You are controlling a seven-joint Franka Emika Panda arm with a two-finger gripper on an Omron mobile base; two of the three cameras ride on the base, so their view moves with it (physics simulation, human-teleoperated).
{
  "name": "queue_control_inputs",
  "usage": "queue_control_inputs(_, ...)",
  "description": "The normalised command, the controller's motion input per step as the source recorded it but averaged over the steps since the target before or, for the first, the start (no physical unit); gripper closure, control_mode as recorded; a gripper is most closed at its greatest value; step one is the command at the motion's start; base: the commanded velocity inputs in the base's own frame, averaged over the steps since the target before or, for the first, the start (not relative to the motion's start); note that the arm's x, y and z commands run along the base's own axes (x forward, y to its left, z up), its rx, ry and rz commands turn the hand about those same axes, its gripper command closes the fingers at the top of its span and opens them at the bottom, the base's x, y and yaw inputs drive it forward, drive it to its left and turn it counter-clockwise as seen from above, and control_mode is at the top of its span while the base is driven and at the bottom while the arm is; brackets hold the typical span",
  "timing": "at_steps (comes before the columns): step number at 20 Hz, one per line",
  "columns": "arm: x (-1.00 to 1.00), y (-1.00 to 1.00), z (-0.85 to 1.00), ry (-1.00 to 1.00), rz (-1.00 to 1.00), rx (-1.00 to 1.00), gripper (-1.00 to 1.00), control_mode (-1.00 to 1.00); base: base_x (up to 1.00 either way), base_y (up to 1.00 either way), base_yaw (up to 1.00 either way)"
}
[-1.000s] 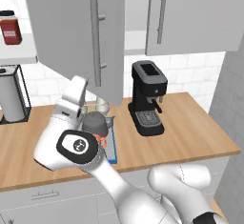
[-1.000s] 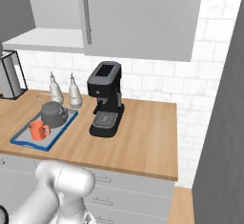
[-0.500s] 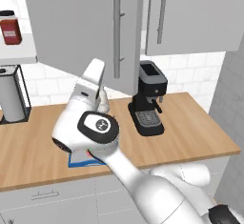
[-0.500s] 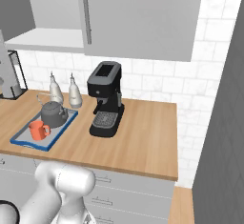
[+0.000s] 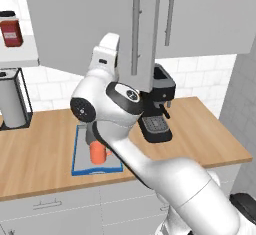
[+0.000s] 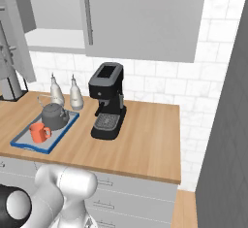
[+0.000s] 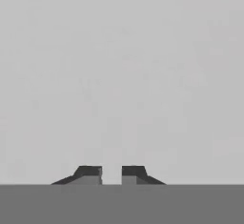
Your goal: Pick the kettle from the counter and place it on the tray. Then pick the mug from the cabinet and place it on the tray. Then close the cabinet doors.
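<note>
A: Where's your pincer [image 7: 111, 172]?
B: Up against a cabinet door [image 5: 95, 29], tips a small gap apart, pinching nothing.
A: And the mug [image 6: 38, 132]?
B: Well below your pincer, on the tray [image 6: 25, 143] beside the kettle [image 6: 53, 116], on the tabletop [image 6: 145, 139].

text: none legible | labels: one on the red jar | signs: none
</note>
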Motion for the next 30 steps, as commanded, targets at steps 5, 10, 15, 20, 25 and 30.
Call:
queue_control_inputs(5,0.6,-0.23,0.0,0.16,0.05,0.01,1.0,-1.0,0.0,0.0,0.0)
queue_control_inputs(10,0.63,-0.32,-0.03,0.05,0.01,0.0,1.0,-1.0,0.0,0.0,0.0)
queue_control_inputs(15,0.56,-0.48,0.0,0.14,0.02,0.01,1.0,-1.0,0.0,0.0,0.0)
queue_control_inputs(20,0.48,-0.46,0.0,0.08,0.05,0.0,1.0,-1.0,0.0,0.0,0.0)
queue_control_inputs(25,0.45,-0.42,-0.02,0.01,0.05,0.0,1.0,-1.0,0.0,0.0,0.0)
queue_control_inputs(30,0.5,-0.41,-0.07,0.0,0.05,0.0,1.0,-1.0,0.0,0.0,0.0)
